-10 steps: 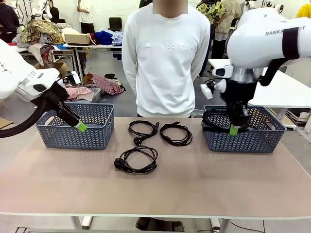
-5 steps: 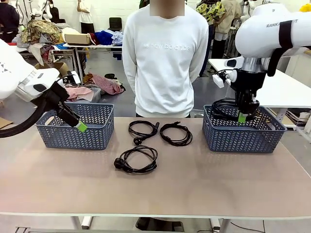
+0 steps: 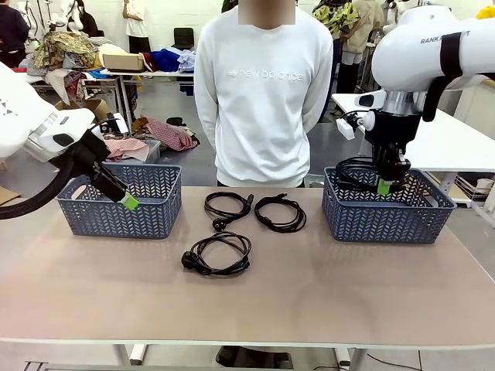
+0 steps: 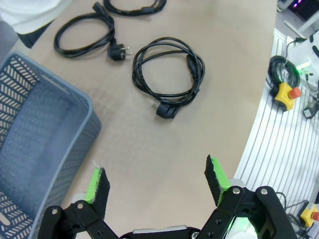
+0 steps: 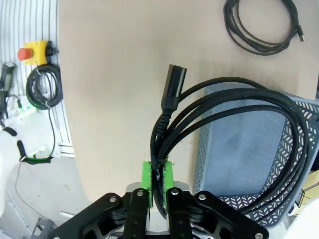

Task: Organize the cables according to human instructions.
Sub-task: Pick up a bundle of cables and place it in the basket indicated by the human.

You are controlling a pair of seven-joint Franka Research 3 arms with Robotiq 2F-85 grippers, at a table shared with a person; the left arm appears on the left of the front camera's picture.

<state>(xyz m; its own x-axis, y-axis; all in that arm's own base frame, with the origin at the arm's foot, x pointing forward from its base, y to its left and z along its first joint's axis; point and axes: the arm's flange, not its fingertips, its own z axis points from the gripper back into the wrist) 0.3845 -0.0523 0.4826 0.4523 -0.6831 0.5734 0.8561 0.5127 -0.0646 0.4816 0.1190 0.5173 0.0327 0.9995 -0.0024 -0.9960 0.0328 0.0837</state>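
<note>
Bright, even overhead light lay on my table point(image 3: 348, 297), leaving only faint, soft shadows under the baskets point(image 3: 120, 207). My wrist cameras bowed the table's edge, and close to my left gripper point(image 4: 155, 168) the picture went soft.

Resting on tan table point(image 3: 325, 301): left basket point(image 3: 120, 212), right basket point(image 3: 387, 220); between them, far-left cable point(image 3: 246, 202), far-right cable point(image 3: 288, 226), near cable point(image 3: 232, 269).

Bare table point(image 3: 309, 309) in front; three cables point(image 3: 190, 261) lie between left basket point(image 3: 116, 216) and right basket point(image 3: 387, 226).
</note>
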